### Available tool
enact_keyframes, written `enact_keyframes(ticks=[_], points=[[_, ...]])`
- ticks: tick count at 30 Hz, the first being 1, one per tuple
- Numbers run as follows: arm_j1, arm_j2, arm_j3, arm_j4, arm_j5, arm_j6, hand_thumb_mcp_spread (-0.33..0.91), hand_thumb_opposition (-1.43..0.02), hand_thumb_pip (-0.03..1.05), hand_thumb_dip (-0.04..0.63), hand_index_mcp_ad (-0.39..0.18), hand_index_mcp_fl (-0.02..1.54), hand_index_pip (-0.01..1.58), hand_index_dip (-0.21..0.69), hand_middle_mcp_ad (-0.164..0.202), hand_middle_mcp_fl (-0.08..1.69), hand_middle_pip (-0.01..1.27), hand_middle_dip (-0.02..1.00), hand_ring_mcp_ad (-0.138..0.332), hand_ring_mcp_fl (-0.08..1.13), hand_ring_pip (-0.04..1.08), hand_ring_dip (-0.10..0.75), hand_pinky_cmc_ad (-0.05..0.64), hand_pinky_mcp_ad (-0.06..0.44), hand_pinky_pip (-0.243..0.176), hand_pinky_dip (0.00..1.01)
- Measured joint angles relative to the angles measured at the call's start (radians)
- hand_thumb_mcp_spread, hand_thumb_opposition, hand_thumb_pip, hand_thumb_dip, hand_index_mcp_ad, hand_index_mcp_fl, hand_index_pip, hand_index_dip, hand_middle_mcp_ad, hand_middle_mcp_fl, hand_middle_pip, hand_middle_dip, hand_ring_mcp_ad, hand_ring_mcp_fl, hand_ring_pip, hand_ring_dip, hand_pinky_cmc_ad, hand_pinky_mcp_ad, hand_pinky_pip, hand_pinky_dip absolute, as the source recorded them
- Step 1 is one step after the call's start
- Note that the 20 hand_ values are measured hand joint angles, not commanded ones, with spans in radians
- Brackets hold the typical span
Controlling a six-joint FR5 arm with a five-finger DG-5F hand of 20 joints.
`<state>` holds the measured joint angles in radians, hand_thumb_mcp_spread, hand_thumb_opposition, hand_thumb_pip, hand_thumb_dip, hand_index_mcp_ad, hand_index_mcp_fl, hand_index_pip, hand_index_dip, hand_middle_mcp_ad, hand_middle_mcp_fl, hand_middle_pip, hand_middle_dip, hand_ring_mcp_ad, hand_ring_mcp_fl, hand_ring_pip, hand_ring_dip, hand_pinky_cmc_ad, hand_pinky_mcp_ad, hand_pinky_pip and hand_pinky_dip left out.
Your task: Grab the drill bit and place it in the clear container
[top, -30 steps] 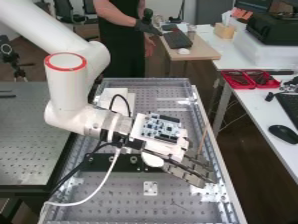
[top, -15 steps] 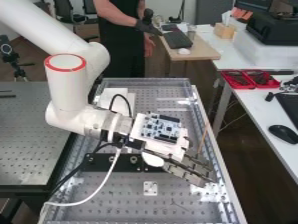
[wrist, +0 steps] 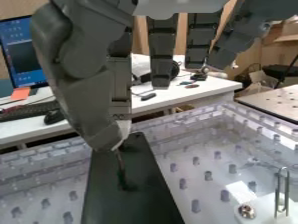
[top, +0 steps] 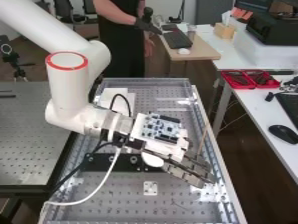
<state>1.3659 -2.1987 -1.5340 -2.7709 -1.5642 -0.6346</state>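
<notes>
In the high view, the arm [top: 70, 92] is seen to come in from the upper left of the frame, and the hand [top: 191, 170] is held out toward the lower right, above the clear tray [top: 145, 81], with its fingers slanted downward. A blue and white circuit board [top: 161, 127] is carried on its back, near the middle of the frame. A white cable [top: 100, 187] is looped from the wrist down to the lower left, and a black bar [top: 110, 163] is partly covered by the cable. A small white plate [top: 151, 188] is set low in the frame, near the centre.

In the wrist view, a thin dark rod, taken to be the drill bit [wrist: 120, 161], is pinched between the thumb and a finger of the hand [wrist: 83, 95]. It is pointed down over a dark plate [wrist: 104, 197]; whether the plate is touched by its tip cannot be told. The other fingers are held apart from the pinch. Beside the dark plate, a bent wire [wrist: 287, 195] and a screw [wrist: 247, 211] are seen.

At the right of the high view, two red bins [top: 237, 80] and a black mouse [top: 284, 133] are placed on a white desk [top: 256, 112]. A perforated metal table [top: 30, 130] is seen at the left.
</notes>
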Motion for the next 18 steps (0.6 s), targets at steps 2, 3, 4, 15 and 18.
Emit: enact_keyframes(ticks=[2, 3, 4, 15, 18], points=[[-0.001, 0.002, 0.002, -0.011, -0.001, -0.009, 0.55, -0.87, 0.62, 0.251, -0.188, 0.48, 1.2, 0.185, 0.075, 0.25, 0.13, 0.2, 0.157, 0.08, 0.09, 0.014, 0.367, 0.133, -0.059, 0.2], [-0.002, 0.004, 0.003, -0.014, -0.001, -0.016, 0.54, -0.86, 0.64, 0.248, -0.18, 0.47, 1.2, 0.188, 0.073, 0.23, 0.13, 0.2, 0.157, 0.08, 0.1, 0.014, 0.367, 0.133, -0.059, 0.2], [-0.003, 0.007, 0.004, -0.014, -0.001, -0.025, 0.52, -0.85, 0.64, 0.248, -0.176, 0.46, 1.2, 0.176, 0.075, 0.23, 0.13, 0.2, 0.152, 0.07, 0.1, 0.014, 0.367, 0.129, -0.059, 0.2], [0.005, 0.013, 0.006, -0.025, -0.021, -0.096, 0.49, -0.84, 0.64, 0.253, -0.171, 0.42, 1.21, 0.169, 0.077, 0.24, 0.12, 0.2, 0.152, 0.05, 0.1, 0.014, 0.367, 0.129, -0.063, 0.19], [0.006, 0.013, 0.003, -0.023, -0.023, -0.102, 0.49, -0.82, 0.64, 0.253, -0.162, 0.42, 1.22, 0.169, 0.075, 0.24, 0.13, 0.2, 0.152, 0.05, 0.09, 0.014, 0.367, 0.131, -0.059, 0.19]])
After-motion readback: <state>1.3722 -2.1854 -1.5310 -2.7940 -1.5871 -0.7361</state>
